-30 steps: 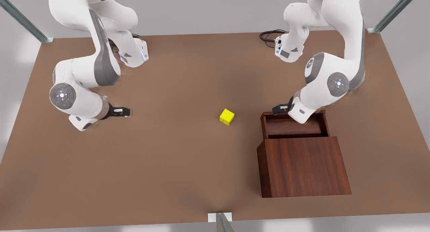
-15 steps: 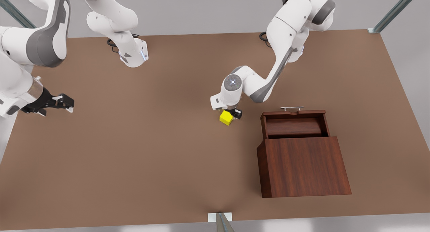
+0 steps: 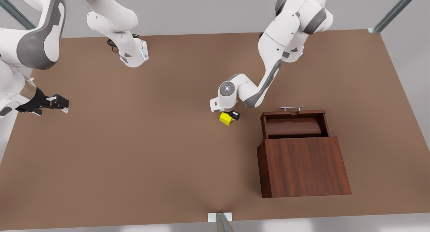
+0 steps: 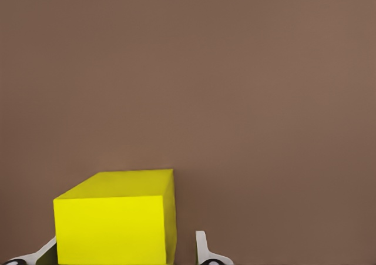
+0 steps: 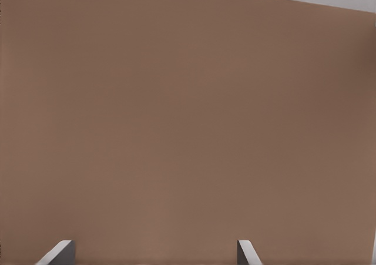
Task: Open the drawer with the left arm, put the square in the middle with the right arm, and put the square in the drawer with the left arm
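Note:
The yellow square point(image 3: 226, 119) rests on the brown tabletop near the middle, to the front view's left of the cabinet. My left gripper point(image 3: 230, 116) reaches down over it, open, its fingers on either side. In the left wrist view the square point(image 4: 114, 224) sits between the fingertips point(image 4: 201, 250), with a small gap on one side. The drawer point(image 3: 294, 126) is pulled out of the reddish-brown cabinet point(image 3: 302, 166), silver handle point(image 3: 291, 108) at its far end, nothing inside. My right gripper point(image 3: 57, 102) waits open at the front view's far left, above bare table.
The two arm bases point(image 3: 132, 55) stand at the table's far edge, with black cables beside them. Metal frame posts point(image 3: 394, 10) rise at the back corners. A bracket point(image 3: 220, 218) sits at the near edge. Bare tabletop point(image 3: 151, 151) lies between the arms.
My left gripper left the drawer handle, crossed to the square and settled lower around it. My right arm drew back to the front view's left edge. The square has not moved.

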Controlling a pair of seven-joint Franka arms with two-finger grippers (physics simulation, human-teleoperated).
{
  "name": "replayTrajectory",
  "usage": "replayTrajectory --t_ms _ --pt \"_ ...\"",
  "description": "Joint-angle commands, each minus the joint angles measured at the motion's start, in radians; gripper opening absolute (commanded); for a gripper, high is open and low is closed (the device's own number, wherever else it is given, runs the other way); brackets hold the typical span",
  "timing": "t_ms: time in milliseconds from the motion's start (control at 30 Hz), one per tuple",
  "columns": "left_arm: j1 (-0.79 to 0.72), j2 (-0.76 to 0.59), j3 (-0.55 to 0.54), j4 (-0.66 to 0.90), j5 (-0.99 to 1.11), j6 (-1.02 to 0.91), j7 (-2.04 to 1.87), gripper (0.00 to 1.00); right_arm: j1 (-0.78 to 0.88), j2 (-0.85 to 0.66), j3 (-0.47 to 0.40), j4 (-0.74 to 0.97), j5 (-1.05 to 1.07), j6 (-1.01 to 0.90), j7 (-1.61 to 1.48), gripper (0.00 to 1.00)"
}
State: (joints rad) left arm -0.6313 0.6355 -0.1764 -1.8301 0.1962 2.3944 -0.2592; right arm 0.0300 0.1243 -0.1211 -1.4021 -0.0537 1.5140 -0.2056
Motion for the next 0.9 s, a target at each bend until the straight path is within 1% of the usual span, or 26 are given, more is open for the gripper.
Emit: replayTrajectory --t_ms 0,100,133,167,200,300,367,567,633,733,833,867 --pt "-0.001 0.001 0.000 0.000 0.002 0.000 0.000 1.00 -0.001 0.000 0.000 0.000 0.000 0.000 0.000 1.00" --pt "-0.001 0.009 0.000 0.000 0.002 0.005 0.000 1.00 -0.001 0.011 0.000 0.000 0.005 0.014 0.000 1.00" --pt "-0.001 0.012 0.000 0.000 0.002 0.012 -0.002 0.96 0.001 0.009 0.000 0.000 0.005 0.012 0.002 1.00" --pt "-0.001 0.012 0.000 0.000 0.002 0.012 -0.002 0.86 0.001 0.009 0.000 0.000 0.006 0.014 0.002 1.00" --pt "-0.001 0.012 0.000 0.000 0.002 0.012 -0.003 0.78 0.001 0.009 0.000 0.000 0.006 0.012 0.002 1.00" --pt "-0.001 0.012 0.000 0.000 0.002 0.012 -0.015 0.69 -0.001 0.009 0.000 0.000 0.006 0.012 0.002 1.00" --pt "-0.001 0.012 0.002 0.000 0.002 0.011 -0.017 0.67 -0.001 0.011 0.000 0.018 0.006 0.012 0.002 1.00" --pt "0.002 -0.004 0.002 0.015 0.002 -0.012 -0.018 0.67 -0.001 0.018 0.000 0.021 0.006 0.014 0.002 1.00" --pt "0.004 -0.016 0.003 0.081 -0.001 -0.115 -0.015 0.67 -0.001 0.017 0.000 0.021 0.006 0.012 0.002 1.00" --pt "0.013 -0.095 0.024 0.120 -0.040 -0.187 -0.008 0.67 -0.001 0.018 0.000 0.021 0.006 0.012 0.002 1.00" --pt "0.016 -0.226 0.083 0.120 -0.090 -0.314 0.057 0.67 -0.001 0.018 0.000 0.021 0.006 0.014 0.002 1.00" --pt "0.016 -0.260 0.120 0.120 -0.146 -0.339 0.095 0.67 -0.001 0.018 0.000 0.021 0.006 0.012 0.002 1.00"
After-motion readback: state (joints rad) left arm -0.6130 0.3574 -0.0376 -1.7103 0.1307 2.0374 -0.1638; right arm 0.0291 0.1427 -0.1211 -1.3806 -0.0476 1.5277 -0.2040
